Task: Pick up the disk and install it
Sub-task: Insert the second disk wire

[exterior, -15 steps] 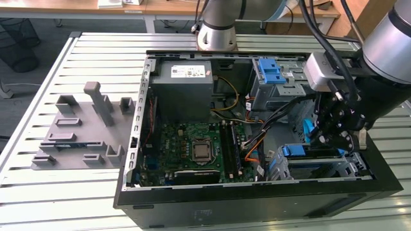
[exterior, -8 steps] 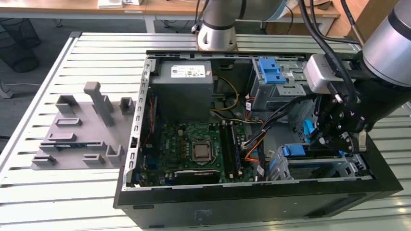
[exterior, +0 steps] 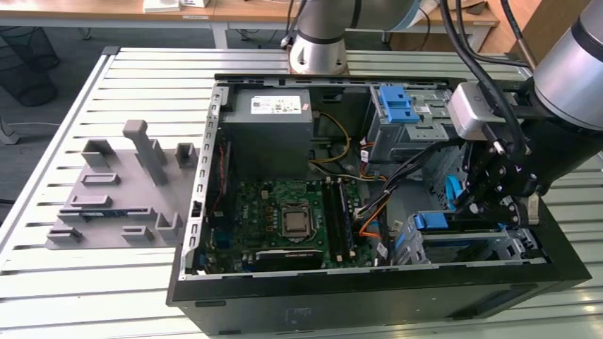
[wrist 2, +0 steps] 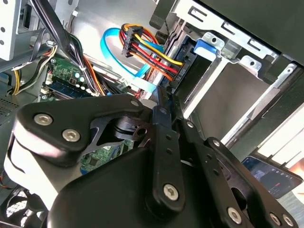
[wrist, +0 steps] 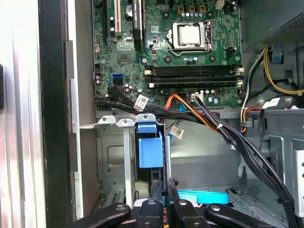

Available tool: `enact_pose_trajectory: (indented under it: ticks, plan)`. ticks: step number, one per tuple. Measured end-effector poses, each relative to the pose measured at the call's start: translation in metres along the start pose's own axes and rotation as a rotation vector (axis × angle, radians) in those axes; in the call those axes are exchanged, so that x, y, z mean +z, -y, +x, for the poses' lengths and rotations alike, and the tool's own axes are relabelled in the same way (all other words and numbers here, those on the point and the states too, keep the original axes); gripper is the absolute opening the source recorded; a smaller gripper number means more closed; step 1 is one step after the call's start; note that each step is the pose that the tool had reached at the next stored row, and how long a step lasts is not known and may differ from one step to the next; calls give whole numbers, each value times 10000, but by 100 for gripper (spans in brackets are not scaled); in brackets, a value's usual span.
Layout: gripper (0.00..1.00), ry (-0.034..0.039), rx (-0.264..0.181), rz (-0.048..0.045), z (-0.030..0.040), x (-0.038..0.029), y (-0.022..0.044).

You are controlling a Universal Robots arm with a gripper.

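In the exterior view, an open computer case (exterior: 377,282) lay on its side on the slatted counter (exterior: 141,70). A grey moulded fixture (exterior: 118,194) sat beside the case, toward the counter's edge on the exterior view's left. The arm reached down into the case at the end toward the exterior view's right. The end effector (exterior: 492,201) hung just above the lower drive cage (exterior: 471,244). The blue carrier frame of the disk (exterior: 431,220) showed in that cage, near the case's front wall; the silver body could not be made out. The green motherboard (exterior: 292,219) filled the middle of the case, and the power supply box (exterior: 275,123) lay beyond it.

In the second wrist view, the end effector (wrist 2: 164,97) looked clenched, its black fingers (wrist 2: 161,123) nearly meeting at the tips. A bundle of red, yellow and black cables (wrist 2: 147,50) hung just past them.

In the first wrist view, the end effector (wrist: 166,187) again appeared clenched. The disk (wrist: 151,147) stood edge-on in the cage slot just beyond the fingertips. Contact could not be judged.
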State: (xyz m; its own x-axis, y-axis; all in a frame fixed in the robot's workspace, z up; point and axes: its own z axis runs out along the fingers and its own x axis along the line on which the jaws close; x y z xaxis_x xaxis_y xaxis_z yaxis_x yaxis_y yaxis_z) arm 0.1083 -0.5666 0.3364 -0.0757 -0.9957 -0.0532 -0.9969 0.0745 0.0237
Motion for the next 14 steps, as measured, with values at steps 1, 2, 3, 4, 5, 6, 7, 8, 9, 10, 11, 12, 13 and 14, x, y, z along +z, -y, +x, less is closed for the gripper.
enact_pose_trajectory:
  ticks: [1,2,3,4,5,6,7,8,9,10,11,12,13,14]
  plan:
    - [16,1,6,1,2,1,2]
    - [16,2,13,0,3,2,4]
    - [16,2,21,1,3,4,7]
    - [16,1,29,2,4,5,10]
    - [16,2,37,2,4,7,11]
    - [16,2,42,2,5,9,12]
    - [16,3,45,2,5,11,12]
    - [16,5,48,2,5,13,13]
    - [16,8,52,3,5,16,14]
    - [16,8,55,3,6,19,14]
    - [16,9,57,3,7,22,15]
    - [16,9,59,3,9,26,16]
    - [16,9,62,3,11,31,17]
    - [16,10,64,3,13,37,18]
